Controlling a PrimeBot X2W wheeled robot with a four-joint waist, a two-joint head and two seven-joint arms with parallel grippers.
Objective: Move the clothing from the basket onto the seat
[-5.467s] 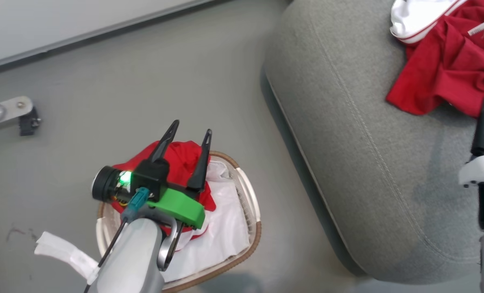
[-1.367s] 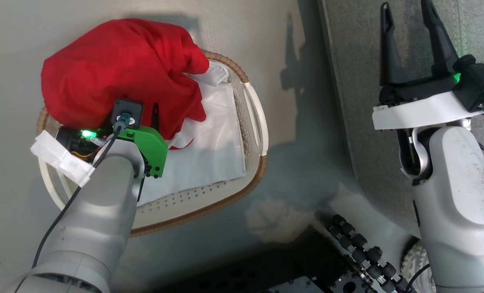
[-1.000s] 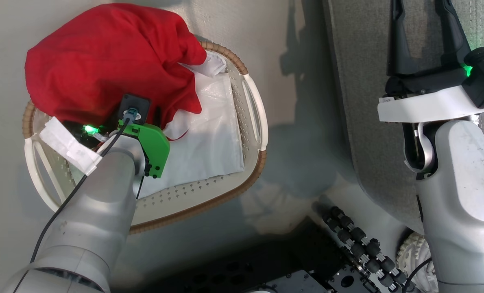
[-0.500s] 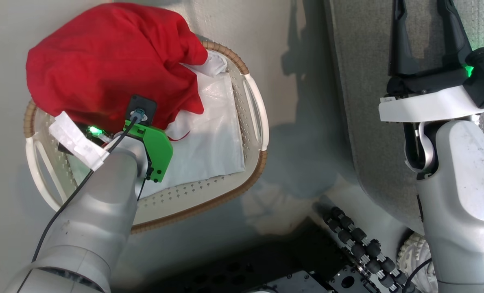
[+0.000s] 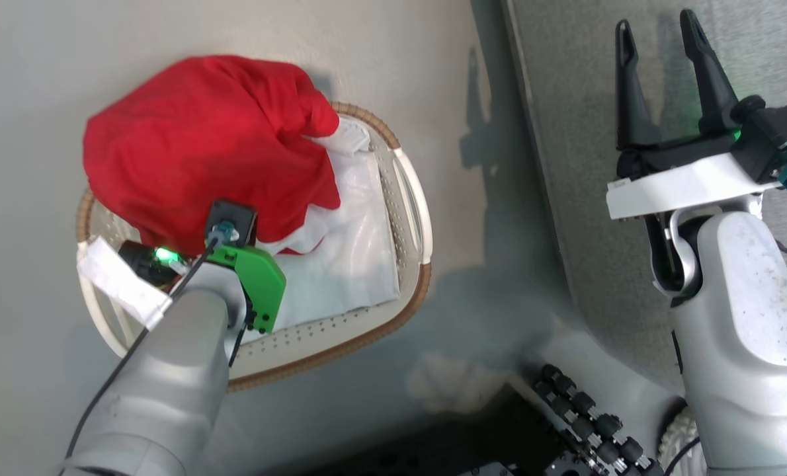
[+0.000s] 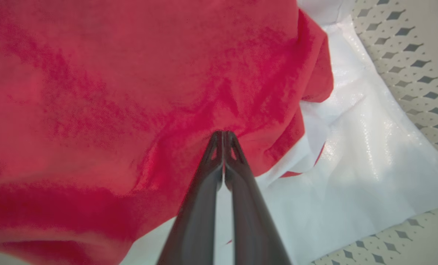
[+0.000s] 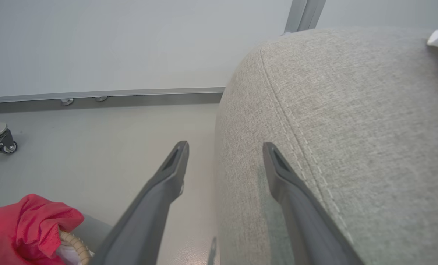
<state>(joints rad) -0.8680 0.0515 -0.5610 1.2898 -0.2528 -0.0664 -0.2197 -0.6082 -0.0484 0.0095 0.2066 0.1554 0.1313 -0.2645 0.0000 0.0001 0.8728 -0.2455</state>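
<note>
1. While the bright red thin-fabric jersey (image 5: 208, 145) bulges over the oval white perforated basket's (image 5: 414, 198) rim, the left gripper (image 6: 223, 137) pinches a fold of it.
2. Lifting clear and carrying across are left, I judge; none of it lies on the large grey upholstered seat (image 5: 579, 172).
3. The right gripper (image 5: 656, 25) hangs wide open above the seat's rounded edge.
4. Bare floor (image 5: 459, 59) separates basket and seat; trailing cloth might catch the rim.
</note>
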